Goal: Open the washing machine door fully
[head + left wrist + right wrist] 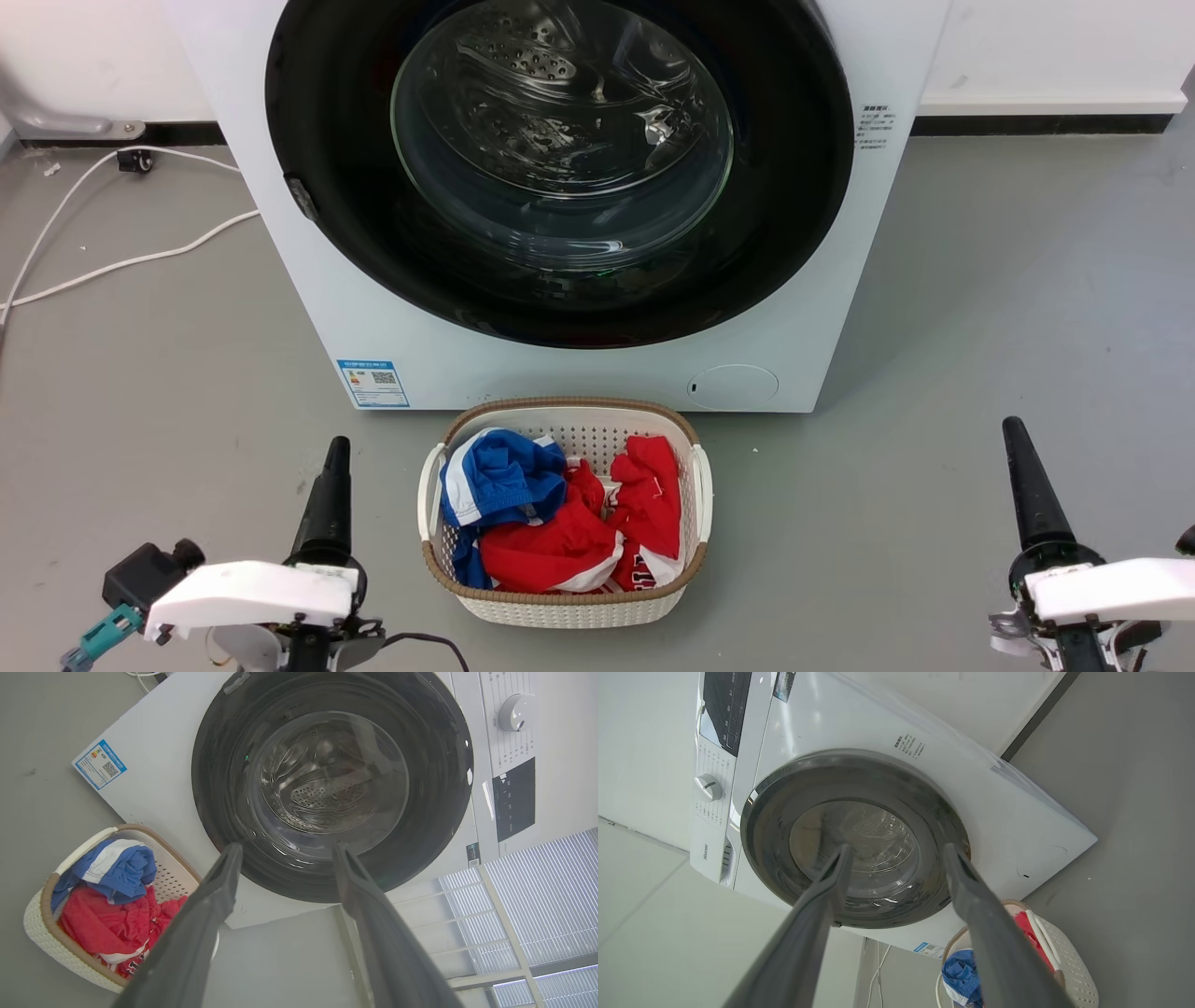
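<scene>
- The washing machine door (pixel 560 159) sits shut against the washing machine (pixel 308 280).
- My left gripper (pixel 286 845): spread wide, empty.
- My right gripper (pixel 897 847): likewise (both apart from the door).

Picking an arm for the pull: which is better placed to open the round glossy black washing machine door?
Left, probably: the door has its small grey tab at the left rim, nearer the open left gripper.

Glossy black washing machine door (pixel 560 168), clear glass centre.
</scene>
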### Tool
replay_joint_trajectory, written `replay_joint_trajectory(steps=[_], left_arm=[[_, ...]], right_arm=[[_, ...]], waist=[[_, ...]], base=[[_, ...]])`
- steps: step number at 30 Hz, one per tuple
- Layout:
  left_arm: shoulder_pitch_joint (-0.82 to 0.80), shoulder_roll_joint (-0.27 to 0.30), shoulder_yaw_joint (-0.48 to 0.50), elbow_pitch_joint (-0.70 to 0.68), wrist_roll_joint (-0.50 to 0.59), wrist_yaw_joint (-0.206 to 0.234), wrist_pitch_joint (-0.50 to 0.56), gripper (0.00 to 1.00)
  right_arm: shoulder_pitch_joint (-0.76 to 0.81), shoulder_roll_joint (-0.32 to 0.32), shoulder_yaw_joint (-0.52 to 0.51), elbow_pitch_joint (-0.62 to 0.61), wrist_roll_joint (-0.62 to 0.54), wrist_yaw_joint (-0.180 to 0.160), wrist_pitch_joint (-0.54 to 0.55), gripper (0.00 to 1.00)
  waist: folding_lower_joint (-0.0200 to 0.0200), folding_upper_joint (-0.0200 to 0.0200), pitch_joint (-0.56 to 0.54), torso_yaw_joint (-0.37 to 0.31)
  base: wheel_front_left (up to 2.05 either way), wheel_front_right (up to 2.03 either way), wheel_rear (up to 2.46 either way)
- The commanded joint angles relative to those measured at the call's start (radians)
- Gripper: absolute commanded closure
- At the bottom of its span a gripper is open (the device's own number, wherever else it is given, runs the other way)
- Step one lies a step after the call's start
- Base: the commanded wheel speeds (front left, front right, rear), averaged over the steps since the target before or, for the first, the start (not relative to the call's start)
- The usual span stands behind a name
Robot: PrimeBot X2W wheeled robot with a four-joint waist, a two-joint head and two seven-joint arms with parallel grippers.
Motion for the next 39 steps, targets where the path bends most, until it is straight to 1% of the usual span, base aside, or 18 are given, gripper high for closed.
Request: replay_joint_trajectory(steps=[1, 8, 19, 24, 39], left_arm=[[-0.008, 0.002, -0.009, -0.028, 0.055, 0.010, -0.011, 0.00], [-0.001, 0.002, -0.038, -0.049, 0.207, 0.042, -0.037, 0.00], [0.009, 0.003, -0.074, -0.069, 0.396, 0.076, -0.075, 0.00], [0.012, 0.003, -0.092, -0.077, 0.461, 0.089, -0.091, 0.00], [0.021, 0.003, -0.129, -0.094, 0.630, 0.109, -0.130, 0.00]], right_arm=[[-0.003, -0.003, 0.004, -0.031, -0.056, 0.002, -0.013, 0.00], [0.012, -0.003, 0.021, -0.071, -0.220, 0.002, -0.040, 0.00], [0.034, -0.003, 0.036, -0.110, -0.413, 0.002, -0.077, 0.00], [0.041, -0.003, 0.033, -0.124, -0.479, 0.002, -0.093, 0.00], [0.064, -0.002, 0.046, -0.154, -0.629, 0.002, -0.134, 0.00]], waist=[[0.0000, 0.0000, 0.000, 0.000], [0.0000, 0.0000, 0.000, 0.002], [0.0000, 0.0000, 0.000, 0.004], [0.0000, 0.0000, 0.001, 0.004], [0.0000, 0.0000, 0.002, 0.006]], base=[[0.00, 0.00, 0.00], [0.00, 0.00, 0.00], [0.00, 0.00, 0.00], [0.00, 0.00, 0.00], [0.00, 0.00, 0.00]])
